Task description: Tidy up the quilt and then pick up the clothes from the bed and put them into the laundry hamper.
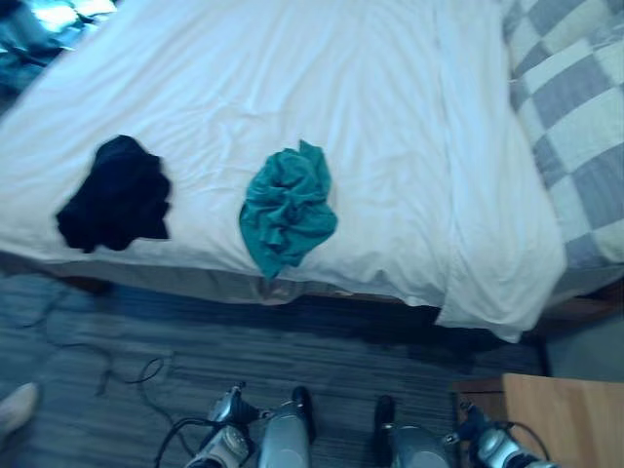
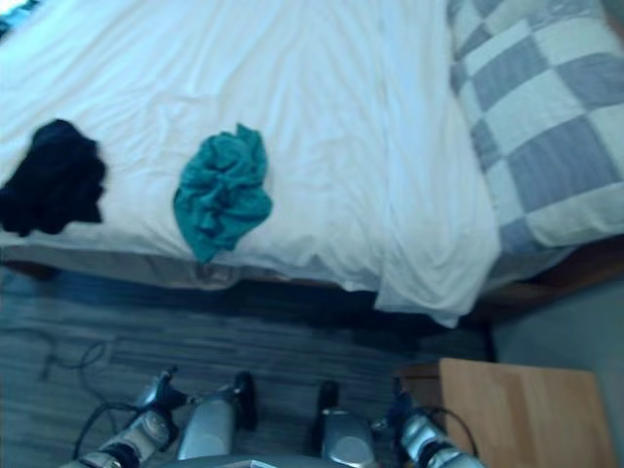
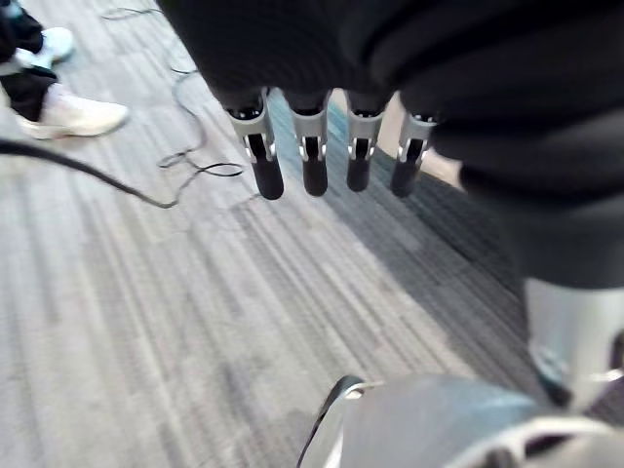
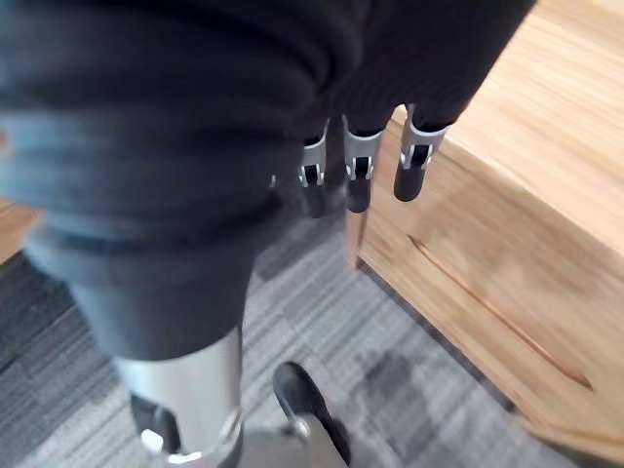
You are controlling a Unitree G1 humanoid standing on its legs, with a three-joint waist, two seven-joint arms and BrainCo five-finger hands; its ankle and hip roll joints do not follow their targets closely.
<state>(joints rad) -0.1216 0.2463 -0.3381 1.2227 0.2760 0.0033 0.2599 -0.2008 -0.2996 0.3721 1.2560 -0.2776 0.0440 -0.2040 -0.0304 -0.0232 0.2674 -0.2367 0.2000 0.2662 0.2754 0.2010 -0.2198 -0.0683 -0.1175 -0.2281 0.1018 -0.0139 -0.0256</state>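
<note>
Cut-off edges and hidden parts

The checked pillows run out past the right and top edges, so their full lie cannot be told. The black garment (image 2: 54,180) is clipped by the left edge in the right eye view. The wooden cabinet (image 1: 565,419) is cut by the lower right corner. A person's pale shoe (image 1: 18,408) shows only partly at the left edge.

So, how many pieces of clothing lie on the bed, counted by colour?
Black clothes: 1
Green clothes: 1
Total: 2, both near the front edge of the bed, apart from each other.
</note>
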